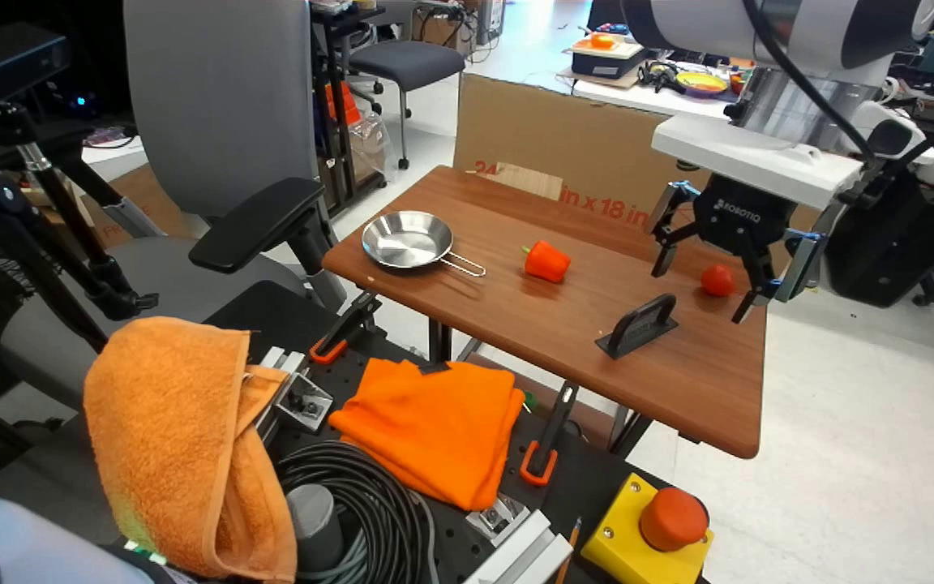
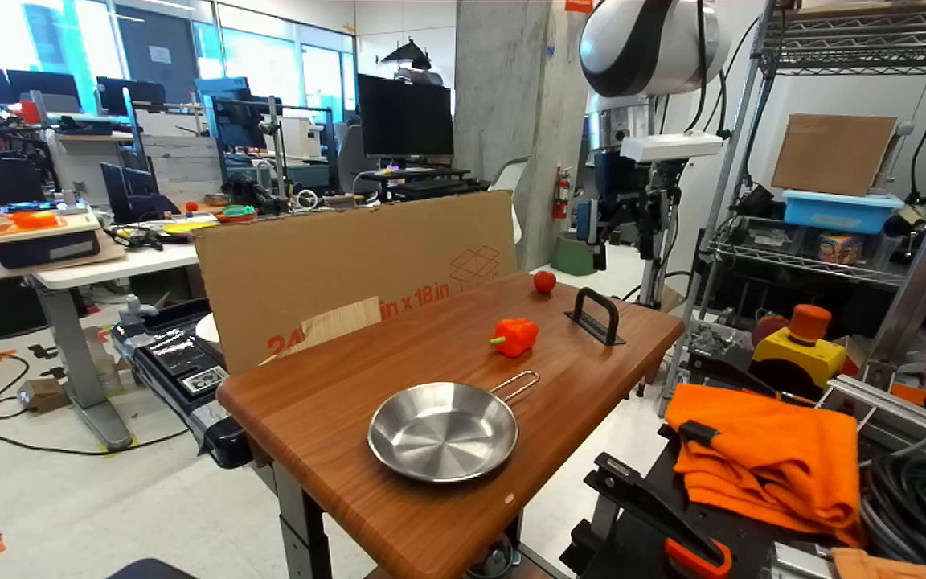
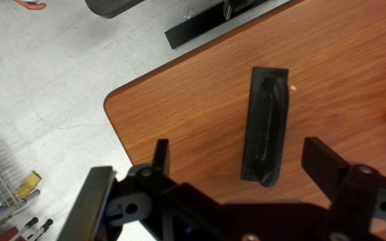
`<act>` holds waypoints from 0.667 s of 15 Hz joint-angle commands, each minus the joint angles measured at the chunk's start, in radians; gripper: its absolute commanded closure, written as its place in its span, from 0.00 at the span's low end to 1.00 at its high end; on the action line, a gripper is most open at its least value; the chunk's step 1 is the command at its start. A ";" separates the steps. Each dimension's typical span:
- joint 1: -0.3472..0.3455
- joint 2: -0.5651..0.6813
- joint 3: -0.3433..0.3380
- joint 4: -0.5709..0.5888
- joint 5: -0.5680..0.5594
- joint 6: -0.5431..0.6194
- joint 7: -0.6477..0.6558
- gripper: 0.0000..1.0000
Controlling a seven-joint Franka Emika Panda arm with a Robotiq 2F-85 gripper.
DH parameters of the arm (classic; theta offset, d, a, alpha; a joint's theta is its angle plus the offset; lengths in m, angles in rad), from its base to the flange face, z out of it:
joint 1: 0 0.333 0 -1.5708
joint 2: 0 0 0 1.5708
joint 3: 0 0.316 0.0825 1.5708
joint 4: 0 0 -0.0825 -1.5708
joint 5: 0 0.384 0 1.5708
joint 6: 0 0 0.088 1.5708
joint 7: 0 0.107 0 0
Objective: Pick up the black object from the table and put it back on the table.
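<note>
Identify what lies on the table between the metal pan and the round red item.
The orange-red pepper lies between the pan and the round red item; both exterior views show this.

Brand mark: "ROBOTIQ", white capitals after a small emblem [image 1: 718, 205], on the black body of the tool [image 1: 702, 289], in an exterior view. Printed size: "24" and "in x 18 in", in red-orange on the brown cardboard panel [image 2: 366, 253], in both exterior views; a wood-grain patch [image 2: 341, 323] lies between the two parts. Pictogram: a line-drawn open box [image 2: 475, 263] near the end of that lettering. A sheet [image 2: 159, 55] on a grey door [image 2: 137, 80] and a label [image 2: 71, 252] on a dark bin [image 2: 25, 256] are too small to read.
</note>
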 commanded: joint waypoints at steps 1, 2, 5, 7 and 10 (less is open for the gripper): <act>0.018 0.029 -0.005 0.045 -0.033 -0.027 0.026 0.00; 0.000 0.032 0.019 0.047 0.008 -0.027 -0.022 0.00; 0.008 0.056 0.028 0.056 0.007 -0.037 -0.017 0.00; 0.006 0.073 0.039 0.063 0.019 -0.039 -0.019 0.00; 0.002 0.098 0.049 0.071 0.026 -0.042 -0.026 0.00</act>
